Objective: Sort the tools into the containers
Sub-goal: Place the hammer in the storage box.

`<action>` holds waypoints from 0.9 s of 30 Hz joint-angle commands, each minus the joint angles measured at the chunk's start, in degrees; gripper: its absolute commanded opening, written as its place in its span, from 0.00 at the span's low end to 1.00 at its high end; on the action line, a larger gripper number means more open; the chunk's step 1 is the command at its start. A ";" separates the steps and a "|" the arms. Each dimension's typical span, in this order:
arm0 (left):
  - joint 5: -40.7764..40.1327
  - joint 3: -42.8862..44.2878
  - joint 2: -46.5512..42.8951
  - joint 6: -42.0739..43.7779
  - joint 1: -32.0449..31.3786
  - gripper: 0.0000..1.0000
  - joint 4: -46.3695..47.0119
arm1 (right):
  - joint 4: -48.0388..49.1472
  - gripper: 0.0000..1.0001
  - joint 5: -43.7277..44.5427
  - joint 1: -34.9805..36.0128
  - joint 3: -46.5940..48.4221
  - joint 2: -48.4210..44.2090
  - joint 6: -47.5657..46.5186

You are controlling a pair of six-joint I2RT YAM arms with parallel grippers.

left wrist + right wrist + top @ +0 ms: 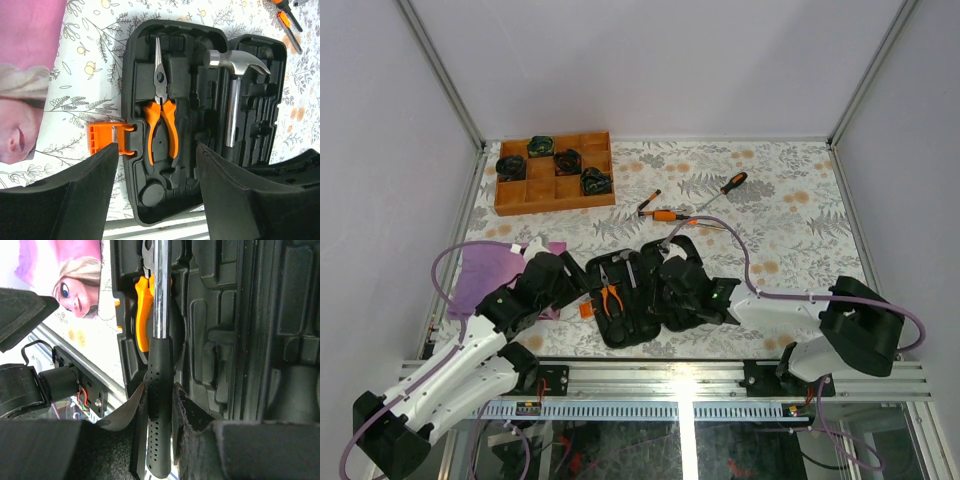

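The black tool case [642, 300] lies open in the middle of the mat, its orange latch [101, 141] on the left. Orange-handled pliers [161, 120] rest in a moulded slot of the left half. My left gripper [157, 200] hovers open at the case's left edge with nothing between its fingers. The steel hammer [231, 85] is over the left half. My right gripper [160, 405] is shut on the hammer's black perforated handle [159, 440]. Three screwdrivers [720, 190] [668, 215] [648, 202] lie loose on the mat beyond the case.
A brown wooden compartment tray [515, 195] with dark rolled items stands at the back left. A pink printed cloth [485, 270] lies left of the case. The table's metal rail [720, 375] runs just below the case's near edge.
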 commanded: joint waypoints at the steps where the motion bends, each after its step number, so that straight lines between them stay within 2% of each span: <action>1: 2.73 -0.63 -0.63 1.30 0.92 0.63 0.72 | 8.76 0.00 -4.05 -1.23 4.45 2.25 2.36; 9: 2.43 -1.77 -2.77 0.87 1.25 0.67 0.43 | 12.00 0.00 -8.38 -3.38 5.11 7.24 3.59; 27: 3.81 -2.43 -2.93 0.64 1.43 0.69 0.56 | 13.42 0.01 -14.05 -6.06 6.28 13.80 4.56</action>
